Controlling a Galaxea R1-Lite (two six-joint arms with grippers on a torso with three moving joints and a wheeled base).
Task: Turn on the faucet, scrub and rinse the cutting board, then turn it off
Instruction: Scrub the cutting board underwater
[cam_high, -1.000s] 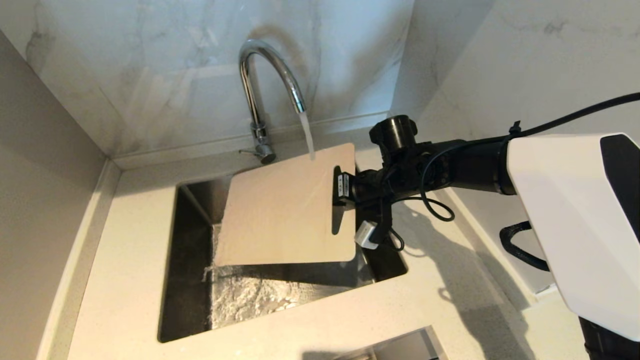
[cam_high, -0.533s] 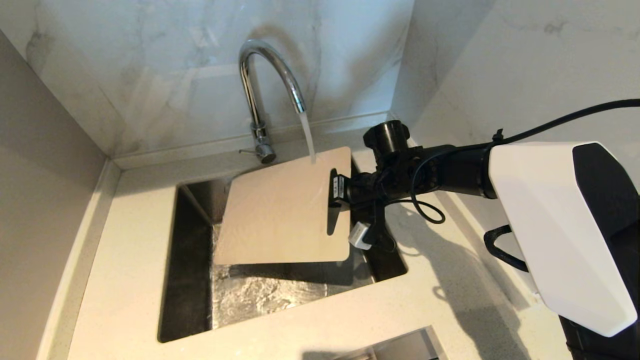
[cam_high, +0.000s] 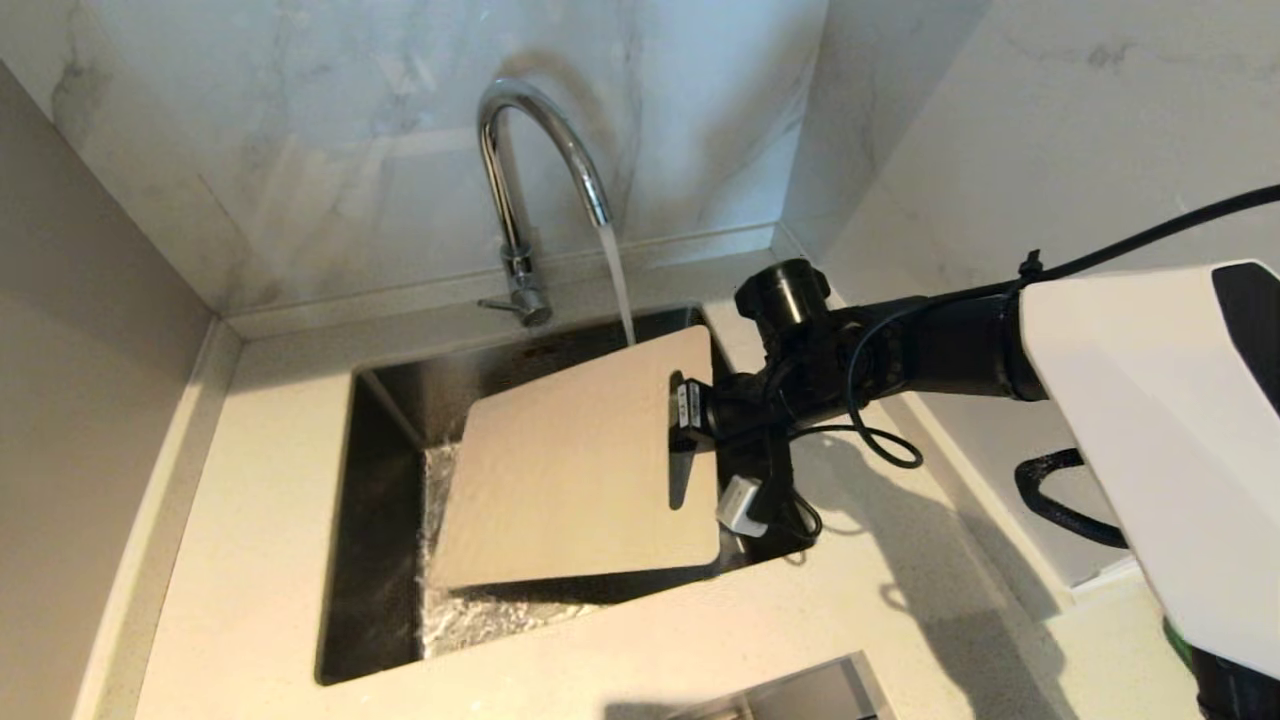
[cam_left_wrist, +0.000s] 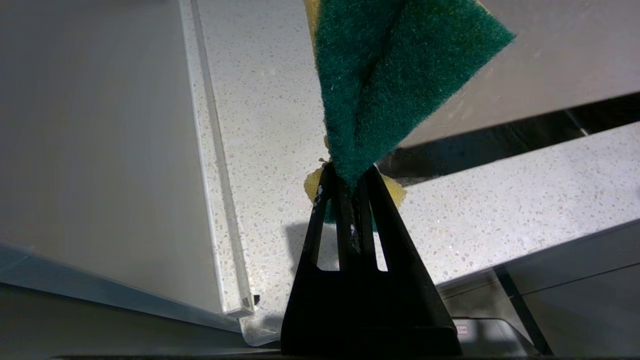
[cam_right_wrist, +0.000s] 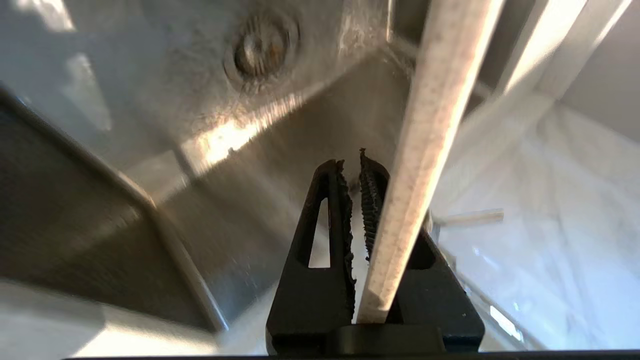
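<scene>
We hold the cutting board (cam_high: 570, 470) over the sink (cam_high: 380, 560) with the right gripper (cam_high: 688, 418), whose jaws pinch the board's edge at the short end with the handle slot. The board is tilted, its far corner high and just under the spout, so the stream from the faucet (cam_high: 530, 170) meets the far edge near that corner and drops behind it into the basin; we judge the tilt is there for drainage. Water is visibly running, and the small lever sits at the faucet's base, so the tap is on.

In the right wrist view the board's edge (cam_right_wrist: 425, 150) runs along between the jaws, with the drain (cam_right_wrist: 260, 45) below; that picture is smeared, so we cannot tell how deep the grip goes.

The left gripper (cam_left_wrist: 347, 175) is out of the head view. Its jaws are pressed together on a green-and-yellow sponge (cam_left_wrist: 390, 75), hanging above the speckled worktop (cam_left_wrist: 280, 100), apart from the board.

Judgement: this is the rinse. What remains is turning the faucet off. Risk: a wet board slipping in a thin edge pinch
</scene>
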